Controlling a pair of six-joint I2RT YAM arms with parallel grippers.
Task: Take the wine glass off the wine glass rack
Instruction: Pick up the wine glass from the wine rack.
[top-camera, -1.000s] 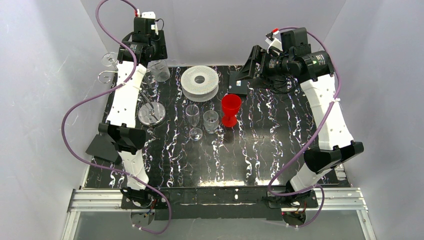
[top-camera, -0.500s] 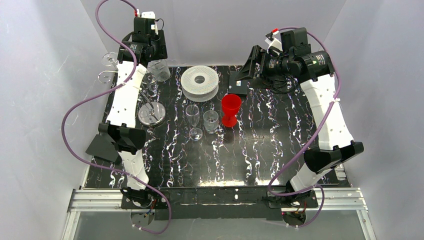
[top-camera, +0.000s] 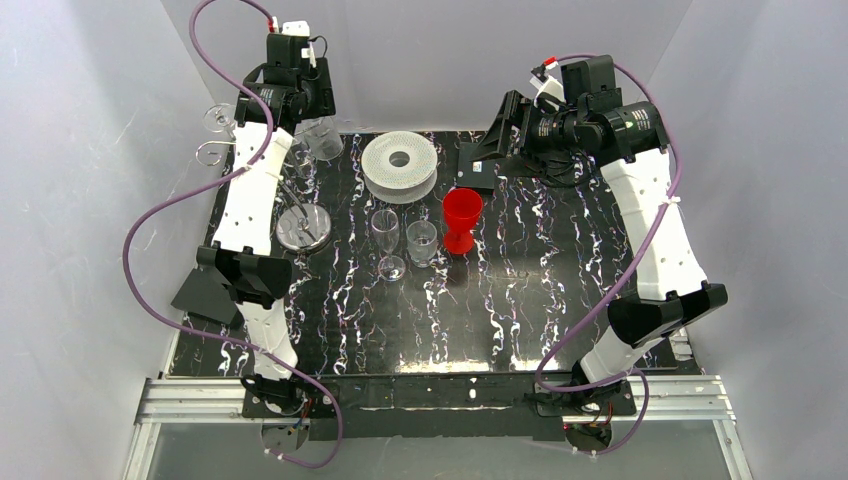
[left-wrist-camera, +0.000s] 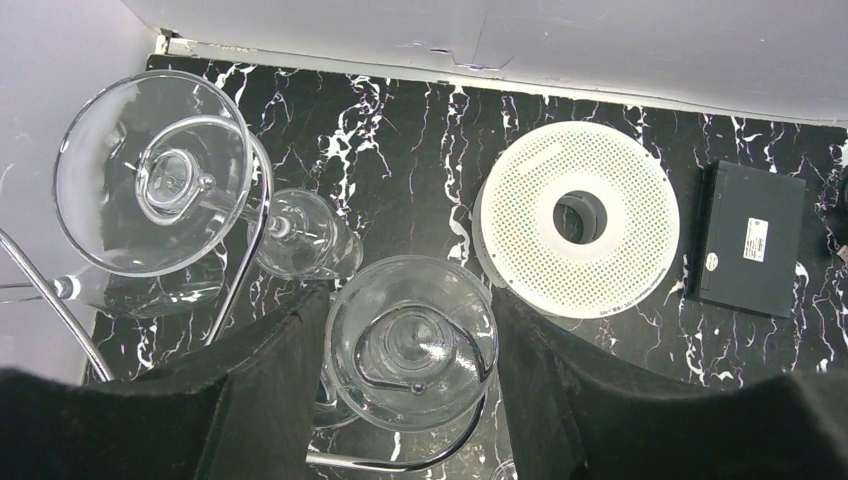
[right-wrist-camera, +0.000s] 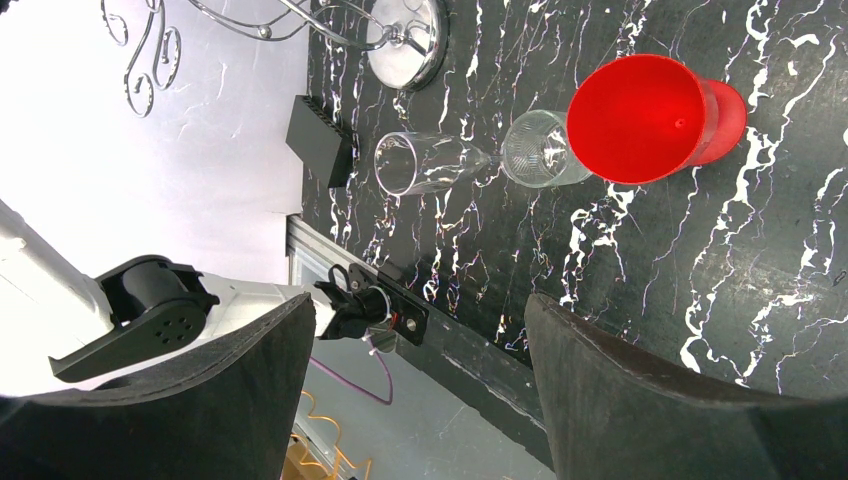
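wine glass inched toward 12 o'clock. left fingers clamp it, foot still hooked in rack, at counter 11 o'clock; right fingers spread, empty. risk: foot snags wire, rack topples.

The left hand has a finger pressed on each side of a clear wine glass hanging upside down on the thin silver wire rack. A 2nd hanging clear glass crowds its left side, with rack wire curving between them. Open black marbled bench lies ahead, short of a white perforated spool.
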